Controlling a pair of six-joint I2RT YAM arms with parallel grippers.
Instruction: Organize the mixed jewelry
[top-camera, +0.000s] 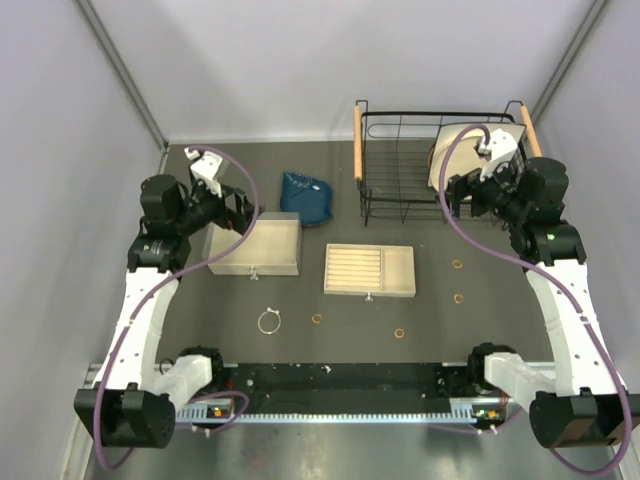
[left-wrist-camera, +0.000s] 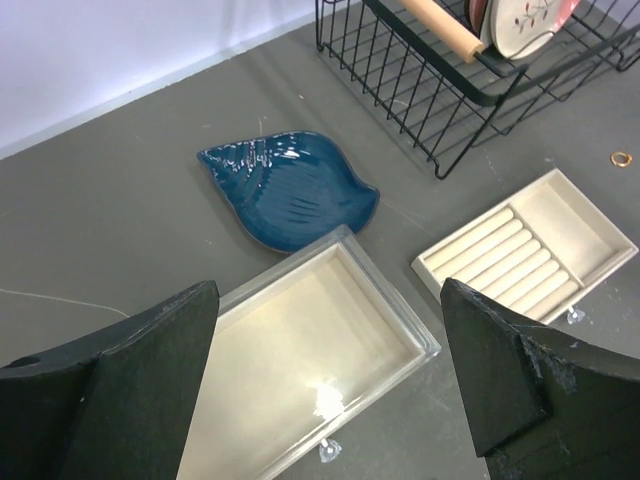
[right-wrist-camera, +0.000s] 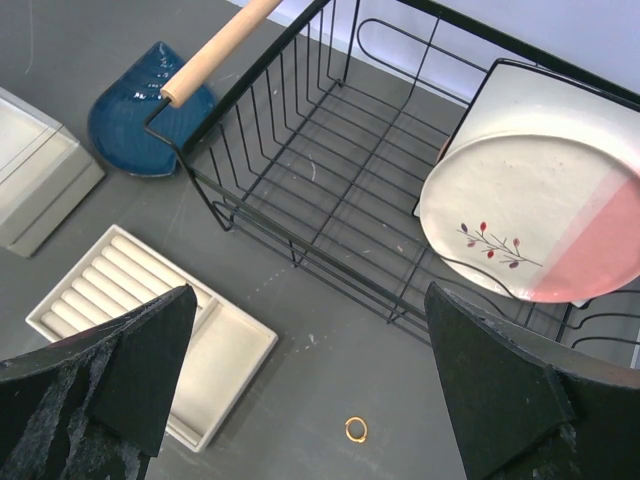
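Four gold rings (top-camera: 457, 265) lie loose on the table (top-camera: 440, 320). One gold ring (right-wrist-camera: 356, 429) sits under the right gripper (right-wrist-camera: 310, 300), between its fingers, which are spread wide and hold nothing. The silver hoop (top-camera: 268, 321) lies back toward the base from the left gripper (left-wrist-camera: 328, 300), which is equally wide and empty and hangs over the plain box (left-wrist-camera: 300, 370). The slotted tray (top-camera: 369, 270) sits inward of both hands, and the blue dish (left-wrist-camera: 290, 190) and wire basket (right-wrist-camera: 300, 170) lie beyond them. The first pick looks best made by the left hand. It should tilt to point down, reach down around the hoop, bring the pads to the table and close slowly, since so thin a hoop may skid or flip.
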